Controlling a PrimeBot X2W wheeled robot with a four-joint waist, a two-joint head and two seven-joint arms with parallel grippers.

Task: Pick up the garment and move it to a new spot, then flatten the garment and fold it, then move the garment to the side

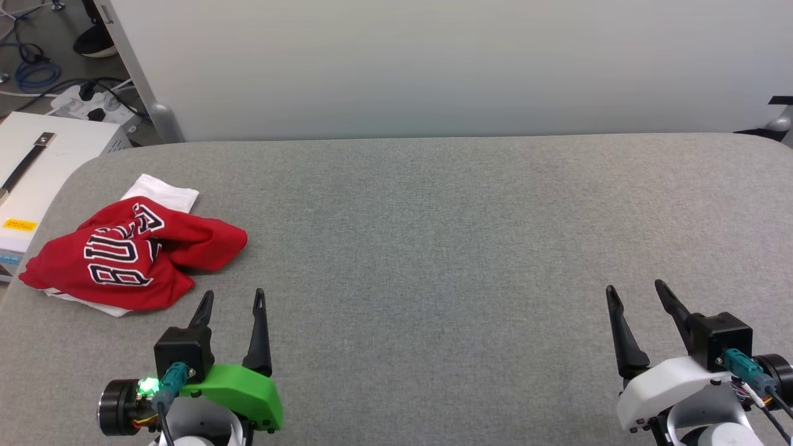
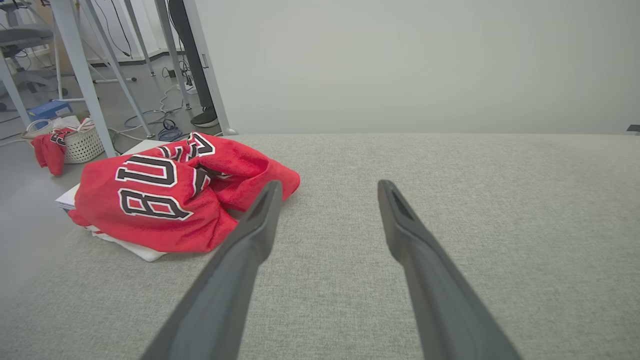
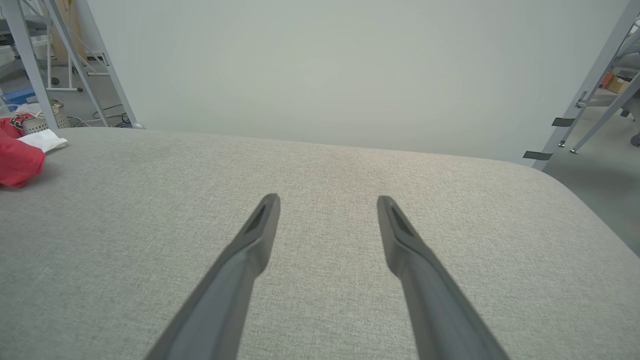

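Noting left end effector [image 1: 233, 293], right end effector [image 1: 636, 287] wide, empty; garment [image 1: 124, 260] limp, so I'd pinch nearest fold, possibly hem.

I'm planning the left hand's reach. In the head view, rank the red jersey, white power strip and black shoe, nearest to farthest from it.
1. Red jersey, crumpled on the table, just ahead-left of the left hand.
2. White power strip, on the floor beyond the table's left corner.
3. Black shoe, farthest back, upper left.

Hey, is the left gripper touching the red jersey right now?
Apart. The head view shows a strip of grey table between the left gripper and the garment.
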